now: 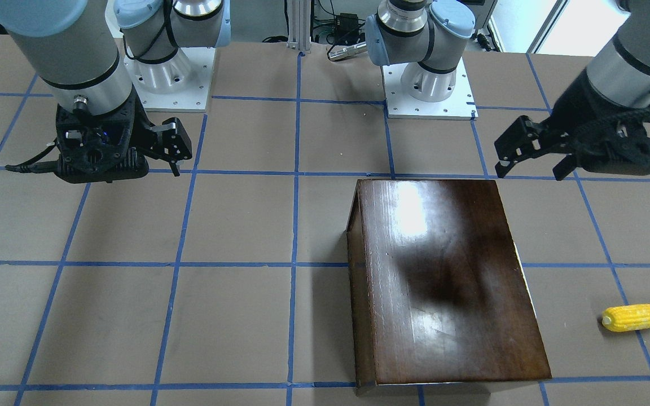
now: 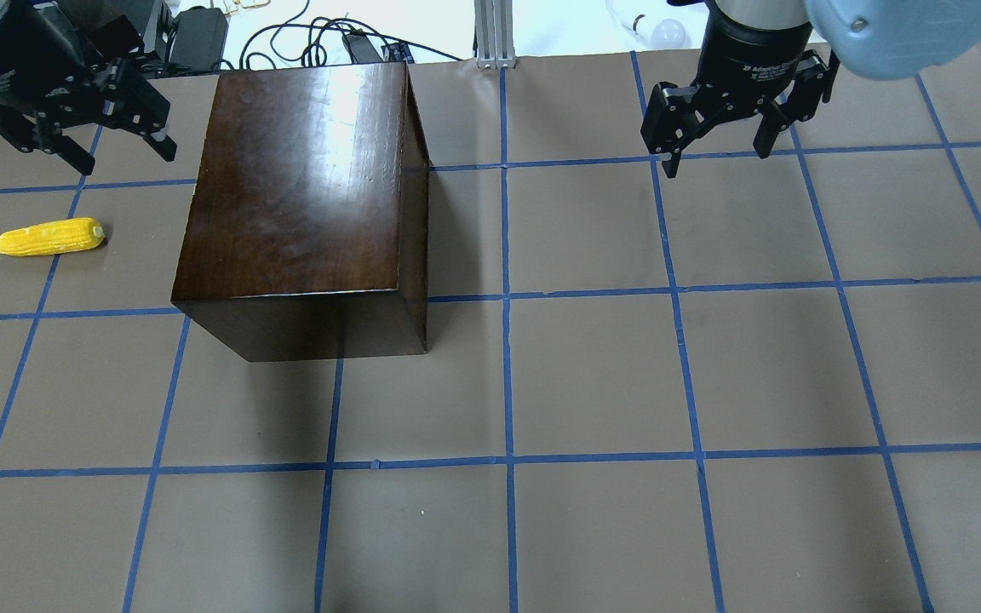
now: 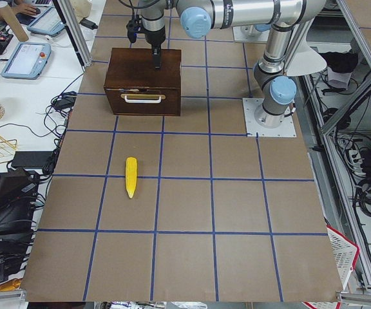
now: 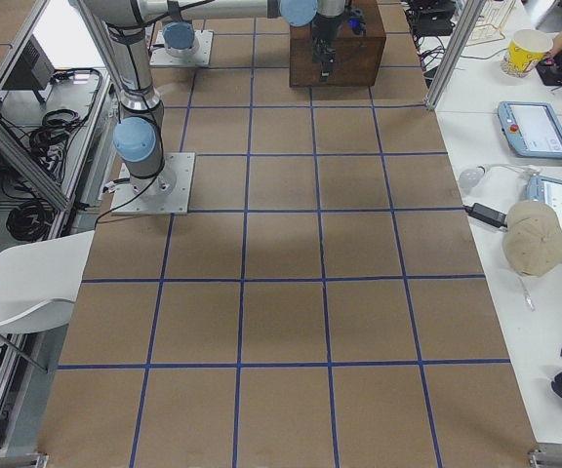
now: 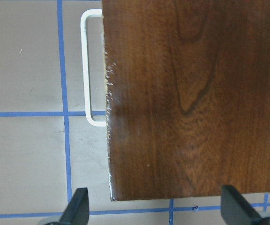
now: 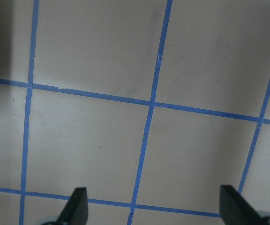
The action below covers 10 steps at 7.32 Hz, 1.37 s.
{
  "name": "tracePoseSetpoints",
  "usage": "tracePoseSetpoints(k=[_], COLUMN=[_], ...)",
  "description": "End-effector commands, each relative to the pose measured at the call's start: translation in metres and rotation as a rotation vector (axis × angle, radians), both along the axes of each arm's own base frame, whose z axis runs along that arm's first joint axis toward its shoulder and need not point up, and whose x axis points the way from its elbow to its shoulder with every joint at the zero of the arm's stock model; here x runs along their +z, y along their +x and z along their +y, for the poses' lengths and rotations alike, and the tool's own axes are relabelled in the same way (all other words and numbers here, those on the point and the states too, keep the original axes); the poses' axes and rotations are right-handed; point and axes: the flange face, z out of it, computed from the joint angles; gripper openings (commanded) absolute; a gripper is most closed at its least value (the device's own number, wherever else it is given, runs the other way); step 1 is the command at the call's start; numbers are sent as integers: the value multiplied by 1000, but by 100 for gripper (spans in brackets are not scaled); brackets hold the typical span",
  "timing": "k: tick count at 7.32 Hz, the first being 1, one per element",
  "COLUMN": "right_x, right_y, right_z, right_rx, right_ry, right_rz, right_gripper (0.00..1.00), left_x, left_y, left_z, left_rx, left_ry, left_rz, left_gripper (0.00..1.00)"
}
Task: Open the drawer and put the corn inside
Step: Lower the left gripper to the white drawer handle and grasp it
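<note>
The glossy dark-brown box point(image 2: 303, 170) stands on the table's left half. Its drawer point(image 3: 140, 102) is shut; the front panel with a white handle point(image 5: 90, 68) faces the robot's left and shows in the exterior left view. The yellow corn point(image 2: 46, 237) lies on the table left of the box, apart from it, and also shows in the front-facing view point(image 1: 641, 317). My left gripper point(image 2: 126, 160) is open and empty, in the air by the box's left side, nearer to me than the corn. My right gripper point(image 2: 719, 160) is open and empty over bare table far to the right.
The brown table top point(image 2: 593, 383) is marked with a blue tape grid. The two arm bases point(image 1: 426, 84) stand on white plates at the robot's side. Cables and desks with tablets point(image 4: 535, 127) lie beyond the table's edges.
</note>
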Motion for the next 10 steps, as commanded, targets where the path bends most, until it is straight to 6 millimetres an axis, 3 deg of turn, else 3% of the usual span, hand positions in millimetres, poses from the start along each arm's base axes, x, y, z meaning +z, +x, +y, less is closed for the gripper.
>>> tracePoseSetpoints(k=[1, 2, 5, 8, 10], right_x=[0, 0, 0, 0, 0], right_y=[0, 0, 0, 0, 0], right_z=[0, 0, 0, 0, 0], right_rx=[-1, -1, 1, 1, 1], right_ry=[0, 0, 0, 0, 0], right_rz=[1, 1, 1, 1, 0], right_gripper=[100, 100, 100, 100, 100], left_x=[-48, -78, -137, -168, -176], left_y=[60, 77, 94, 95, 95], left_z=[-23, -42, -70, -86, -89], left_rx=[-46, -64, -144, -109, -77], left_ry=[31, 27, 47, 44, 50], left_rz=[36, 40, 60, 129, 141], left_gripper=[100, 100, 100, 100, 100])
